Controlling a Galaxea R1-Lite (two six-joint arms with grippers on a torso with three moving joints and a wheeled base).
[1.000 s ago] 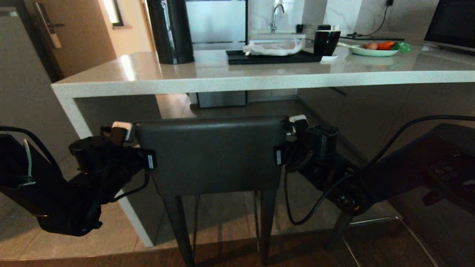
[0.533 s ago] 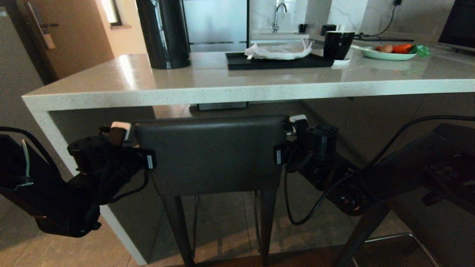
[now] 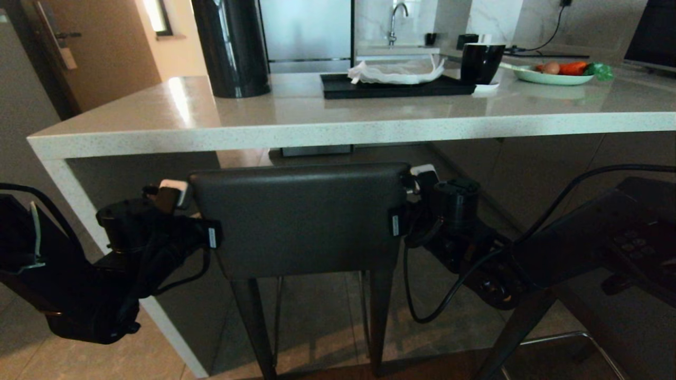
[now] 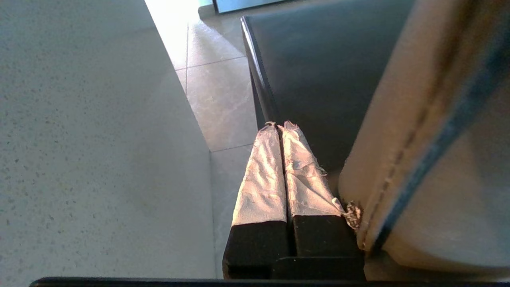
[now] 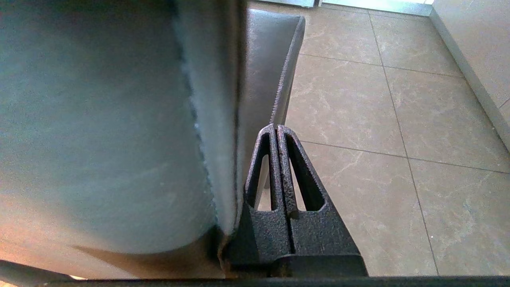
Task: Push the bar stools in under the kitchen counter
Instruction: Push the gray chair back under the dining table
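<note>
I have one stool (image 3: 301,221) between both arms, its backrest just below the counter (image 3: 338,126) edge, w/ seat already under it. Left tool (image 4: 283,175) is clenched on nothing, its side against the backrest's left end; right tool (image 5: 277,171) is also clenched on nothing, flat beside the right end. So I squeeze the backrest from 2 sides, no real grasp.

To do the push well, I think both arms must press equally and the base should drive straight fwd, slowly, or the stool may twist or slip out. The left slab leg (image 3: 79,195) is near the left arm, so watch this.

Count: 1 stool clear in view; a 2nd dark one (image 3: 623,232) seems at right, partly hidden. 1 counter, 2 tools.
</note>
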